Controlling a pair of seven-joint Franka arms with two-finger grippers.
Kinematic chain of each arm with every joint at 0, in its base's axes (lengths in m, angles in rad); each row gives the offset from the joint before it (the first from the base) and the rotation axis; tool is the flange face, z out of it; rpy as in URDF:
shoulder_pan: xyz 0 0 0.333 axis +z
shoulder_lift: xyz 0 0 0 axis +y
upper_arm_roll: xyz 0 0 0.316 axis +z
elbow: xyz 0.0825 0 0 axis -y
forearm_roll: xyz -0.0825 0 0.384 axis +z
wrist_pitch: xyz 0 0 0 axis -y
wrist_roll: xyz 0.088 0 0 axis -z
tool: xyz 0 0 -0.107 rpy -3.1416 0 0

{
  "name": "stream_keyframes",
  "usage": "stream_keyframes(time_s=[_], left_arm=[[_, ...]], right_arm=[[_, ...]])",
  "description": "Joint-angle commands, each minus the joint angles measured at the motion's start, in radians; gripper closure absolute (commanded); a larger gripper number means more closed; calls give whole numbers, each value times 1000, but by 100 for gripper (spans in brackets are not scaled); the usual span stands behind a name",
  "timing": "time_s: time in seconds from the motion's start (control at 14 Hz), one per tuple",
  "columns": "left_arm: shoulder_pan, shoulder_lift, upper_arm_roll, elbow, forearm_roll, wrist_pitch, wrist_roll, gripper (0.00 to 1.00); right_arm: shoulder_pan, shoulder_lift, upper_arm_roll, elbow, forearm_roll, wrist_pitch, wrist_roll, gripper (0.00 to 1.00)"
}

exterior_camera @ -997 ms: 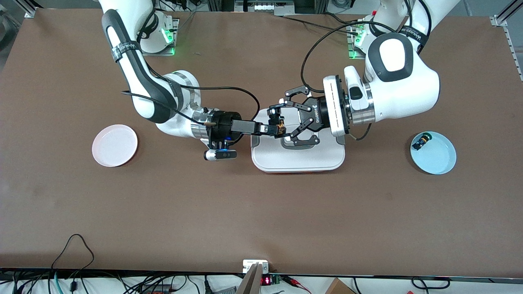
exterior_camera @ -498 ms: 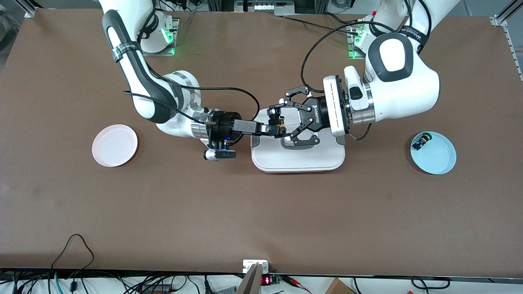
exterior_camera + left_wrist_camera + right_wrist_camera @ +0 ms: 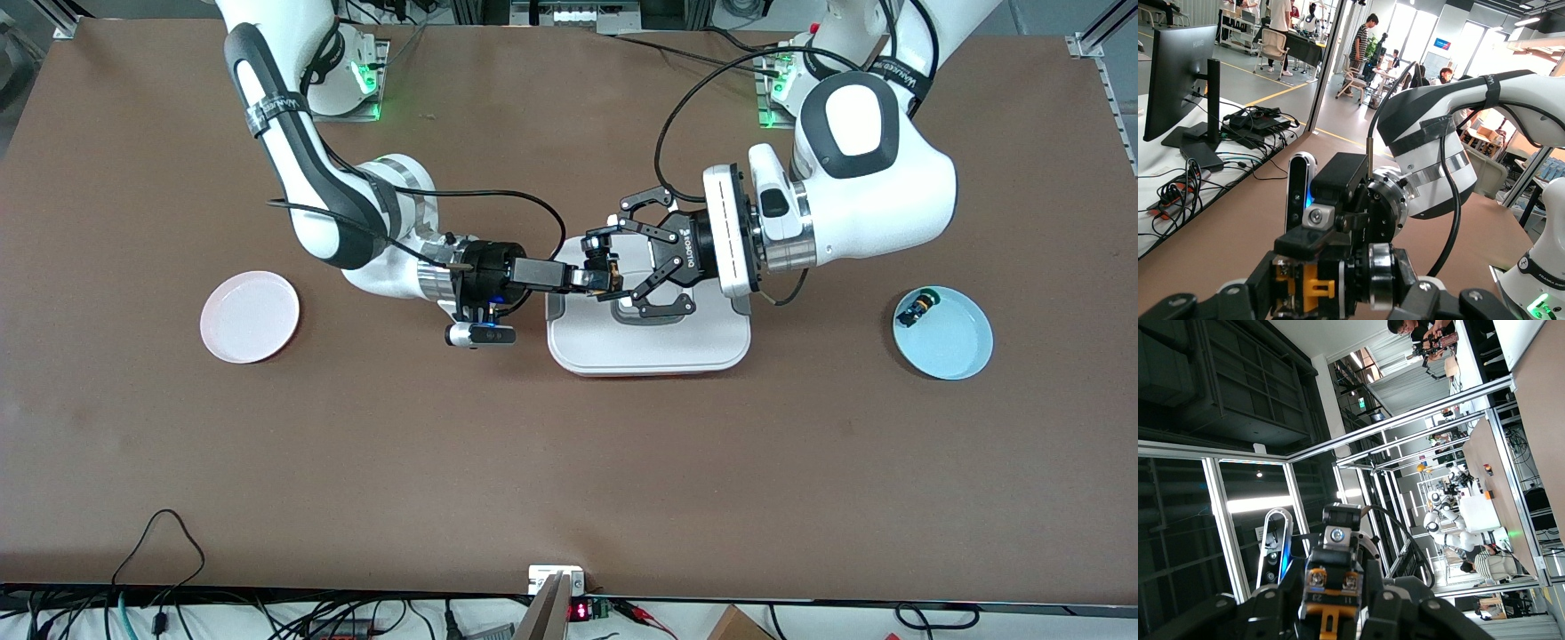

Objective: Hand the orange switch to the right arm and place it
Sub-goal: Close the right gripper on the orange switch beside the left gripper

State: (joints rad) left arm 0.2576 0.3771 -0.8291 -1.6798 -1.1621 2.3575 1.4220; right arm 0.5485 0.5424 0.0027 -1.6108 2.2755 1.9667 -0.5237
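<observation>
Above the white tray on the brown table, the left gripper is clamped on the orange switch; the right gripper has its narrow fingers around the same switch.

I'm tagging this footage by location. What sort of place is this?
Likely a robotics lab in an open-plan workspace: two arms mounted on a brown table framed with aluminium rails, a monitor with loose cables nearby, and people at desks.
</observation>
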Motion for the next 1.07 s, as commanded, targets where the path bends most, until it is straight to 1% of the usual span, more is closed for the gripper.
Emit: stream_keyframes(time_s=[0.0,0.43,0.57,0.71,0.78,0.93,1.0], left_arm=[[9,-1,-13,-8,-34,12,35,87],[9,-1,-13,-6,-34,12,35,87],[9,-1,-13,-8,-34,12,35,87],[9,-1,-13,-8,-34,12,35,87],[9,-1,-13,-8,-34,12,37,87],[9,-1,-13,-6,-34,12,35,85],[9,-1,-13,-6,-34,12,35,66]], right_arm=[[4,-25,-4,-24,9,-12,-19,59],[2,-55,-4,-58,-1,-20,-39,59],[-2,-55,-6,-86,-1,-81,-87,70],[-5,-55,-9,-106,-2,-112,-104,91],[-7,-55,-10,-106,-2,-114,-102,100],[-7,-55,-12,-106,-4,-114,-102,100],[-8,-55,-12,-106,-4,-114,-99,100]])
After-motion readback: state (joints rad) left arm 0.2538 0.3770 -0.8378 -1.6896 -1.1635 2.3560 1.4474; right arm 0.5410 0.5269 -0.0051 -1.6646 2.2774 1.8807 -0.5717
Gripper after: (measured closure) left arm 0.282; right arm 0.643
